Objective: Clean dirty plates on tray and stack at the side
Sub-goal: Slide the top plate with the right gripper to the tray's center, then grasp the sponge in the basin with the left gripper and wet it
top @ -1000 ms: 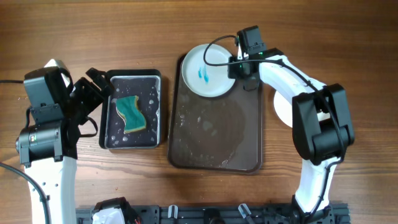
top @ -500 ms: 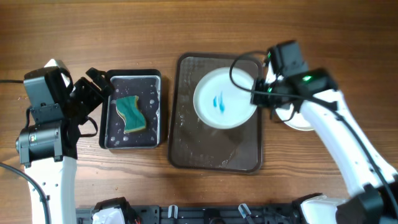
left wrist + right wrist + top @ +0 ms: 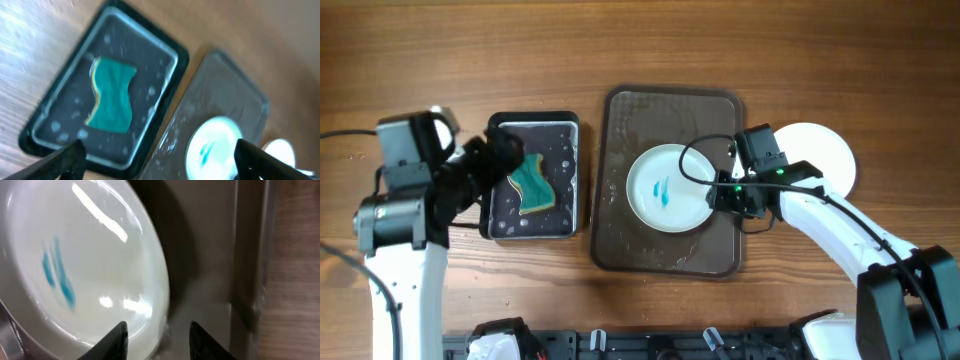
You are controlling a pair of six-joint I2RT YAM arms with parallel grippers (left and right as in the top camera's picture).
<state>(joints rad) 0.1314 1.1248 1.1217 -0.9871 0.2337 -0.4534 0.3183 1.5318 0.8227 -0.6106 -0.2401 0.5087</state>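
Left gripper (image 3: 157,160), fingers spread and empty, hangs over the black basin (image 3: 572,215) near the counter's left edge, positioned to collect the sponge (image 3: 531,186). Mid-counter on the tray (image 3: 620,245), the smeared plate (image 3: 665,190) is being released at its rim by the right gripper (image 3: 718,195). Clean plate (image 3: 825,158) lies toward the right edge.

Right gripper (image 3: 718,190) reaches leftward from its bent arm, fingers (image 3: 118,339) partly open and still opening — left gripper (image 3: 508,160) angled down, fingers (image 3: 67,159) spread wide.
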